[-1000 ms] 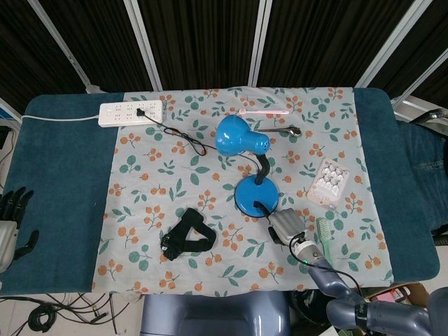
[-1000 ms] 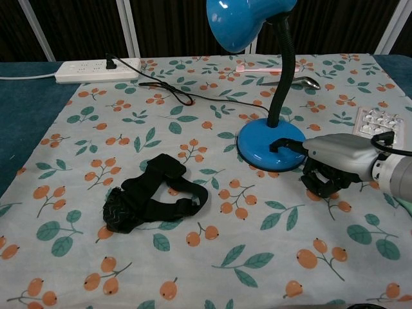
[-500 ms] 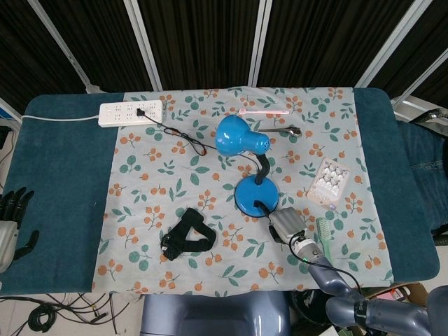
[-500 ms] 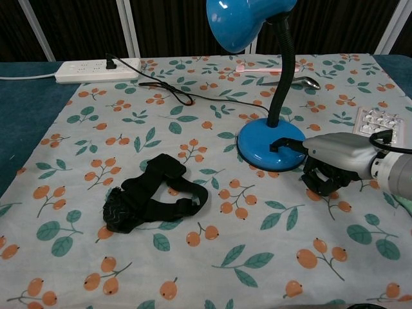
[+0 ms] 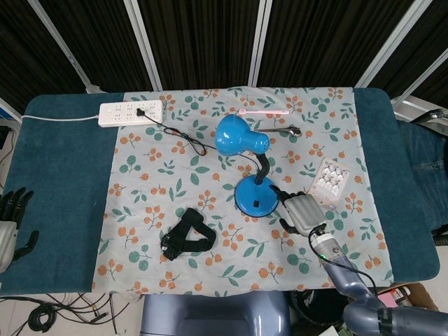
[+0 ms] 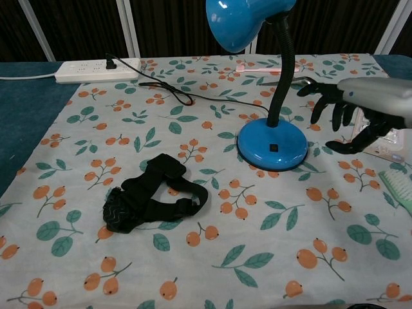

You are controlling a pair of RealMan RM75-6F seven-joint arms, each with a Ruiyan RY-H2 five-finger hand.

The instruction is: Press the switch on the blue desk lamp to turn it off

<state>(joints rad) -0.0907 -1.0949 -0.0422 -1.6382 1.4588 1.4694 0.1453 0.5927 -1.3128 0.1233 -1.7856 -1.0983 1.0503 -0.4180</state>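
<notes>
1. We are working at a table [image 5: 56,175] draped in a floral cloth [image 5: 175,175], dark curtains hanging behind.
2. The blue lamp [image 6: 272,145] is standing mid-cloth, neck arching up, its small dark switch [image 6: 273,147] showing uncovered on the round base.
3. Our right hand [image 6: 360,109] is hovering beside the base, fingers spread, touching nothing; our left hand [image 5: 10,217] is resting open at the table's edge.
4. No glow is showing; we are judging the press likely done.

table: teal-covered rectangular table [image 5: 63,182]; floral patterned cloth [image 5: 175,182] spread over its middle
far left corner: white plastic power strip [image 5: 131,113]
centre: blue desk lamp [image 5: 245,168]
near edge: black strap headlamp [image 5: 186,234]
</notes>
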